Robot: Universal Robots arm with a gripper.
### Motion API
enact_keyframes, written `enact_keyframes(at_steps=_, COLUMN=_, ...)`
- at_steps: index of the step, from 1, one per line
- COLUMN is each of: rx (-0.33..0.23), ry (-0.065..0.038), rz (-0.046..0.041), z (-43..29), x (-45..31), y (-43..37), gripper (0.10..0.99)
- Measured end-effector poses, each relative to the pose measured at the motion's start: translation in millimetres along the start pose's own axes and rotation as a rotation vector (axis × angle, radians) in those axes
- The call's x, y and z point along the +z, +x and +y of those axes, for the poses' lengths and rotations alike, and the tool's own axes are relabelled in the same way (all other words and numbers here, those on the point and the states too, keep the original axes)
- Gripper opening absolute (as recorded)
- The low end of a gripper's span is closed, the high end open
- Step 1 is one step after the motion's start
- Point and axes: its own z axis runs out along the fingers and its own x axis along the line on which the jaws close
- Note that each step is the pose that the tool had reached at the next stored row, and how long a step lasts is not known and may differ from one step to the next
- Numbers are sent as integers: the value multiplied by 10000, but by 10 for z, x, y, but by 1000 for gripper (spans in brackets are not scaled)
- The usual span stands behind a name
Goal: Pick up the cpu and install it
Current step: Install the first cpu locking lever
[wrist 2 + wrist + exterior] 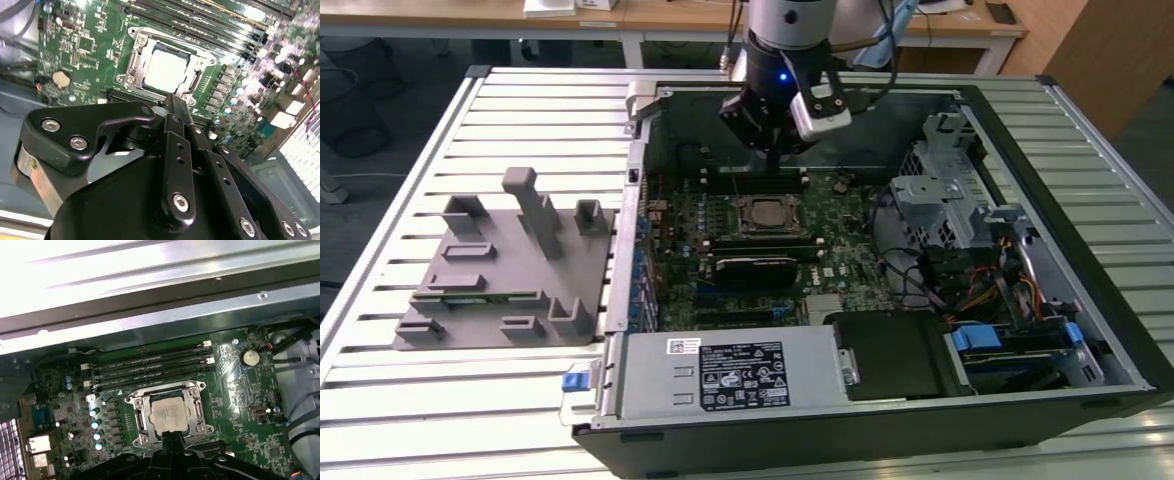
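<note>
Second wrist view puts the gripper [172,107] nearest, its fingers pressed together into one thin point and holding nothing. Just beyond, toward twelve o'clock, the cpu [164,70] lies seated in its socket frame [131,62] on the motherboard [80,45]. My worry: the tip hovers close, so a drop could scrape the chip or the frame. Exterior view adds the open computer case [1107,330] and, at nine o'clock, a grey fixture [500,265] on the table [400,170].
</note>
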Motion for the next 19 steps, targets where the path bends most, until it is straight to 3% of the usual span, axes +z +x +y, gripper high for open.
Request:
enact_keyframes(at_steps=9, rx=-1623, ry=-6, rz=64, z=0, x=9, y=0, gripper=106)
enact_keyframes(at_steps=11, rx=-1765, ry=-17, rz=69, z=-2, x=12, y=8, gripper=106)
enact_keyframes(at_steps=14, rx=-1795, ry=-27, rz=68, z=-15, x=14, y=76, gripper=106)
enact_keyframes(at_steps=19, rx=-1795, ry=-30, rz=55, z=-51, x=24, y=267, gripper=106)
